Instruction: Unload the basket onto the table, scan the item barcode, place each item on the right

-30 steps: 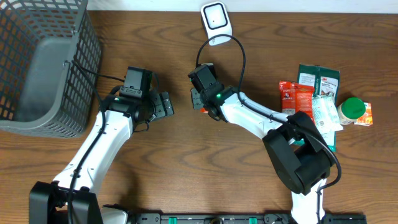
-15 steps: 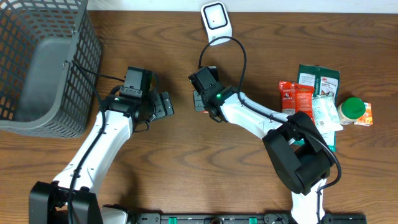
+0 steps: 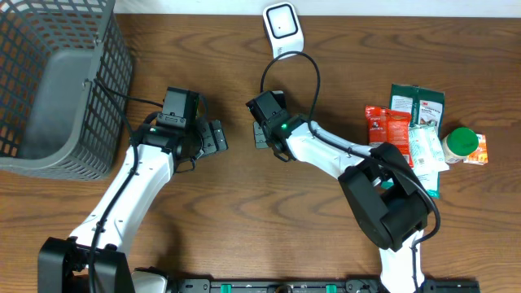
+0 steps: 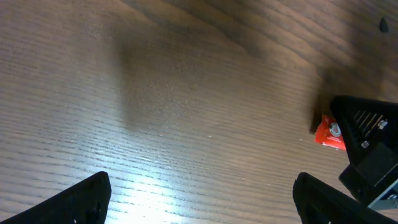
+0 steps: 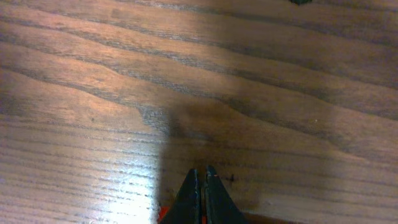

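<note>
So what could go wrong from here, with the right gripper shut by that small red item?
1. The right gripper looks shut tip to tip, with only a sliver of the red item beside it; the hold may be weak or missed.
2. No barcode shows, so it may face away from the scanner.
3. The open left gripper is close; the arms might bump.
</note>
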You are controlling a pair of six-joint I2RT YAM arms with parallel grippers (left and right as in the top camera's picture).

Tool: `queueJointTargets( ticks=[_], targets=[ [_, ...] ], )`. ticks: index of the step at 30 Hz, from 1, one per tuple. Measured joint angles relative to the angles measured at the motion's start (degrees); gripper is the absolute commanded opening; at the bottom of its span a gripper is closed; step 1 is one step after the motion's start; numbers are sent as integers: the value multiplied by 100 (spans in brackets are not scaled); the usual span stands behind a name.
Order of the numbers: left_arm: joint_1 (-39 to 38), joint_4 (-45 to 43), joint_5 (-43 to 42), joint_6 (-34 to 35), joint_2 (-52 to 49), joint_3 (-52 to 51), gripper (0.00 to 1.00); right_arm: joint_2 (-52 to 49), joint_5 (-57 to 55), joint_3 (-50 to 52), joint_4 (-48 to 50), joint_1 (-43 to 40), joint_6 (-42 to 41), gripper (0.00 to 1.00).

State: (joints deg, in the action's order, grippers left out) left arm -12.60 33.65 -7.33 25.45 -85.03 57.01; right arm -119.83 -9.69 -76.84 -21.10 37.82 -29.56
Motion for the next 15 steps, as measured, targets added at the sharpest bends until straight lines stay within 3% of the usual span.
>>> queueJointTargets(
  ticks=[15],
  targets=[
    [0,0,0,0,0,0,94,247,872,-136,-2074,-79,28,7]
  ],
)
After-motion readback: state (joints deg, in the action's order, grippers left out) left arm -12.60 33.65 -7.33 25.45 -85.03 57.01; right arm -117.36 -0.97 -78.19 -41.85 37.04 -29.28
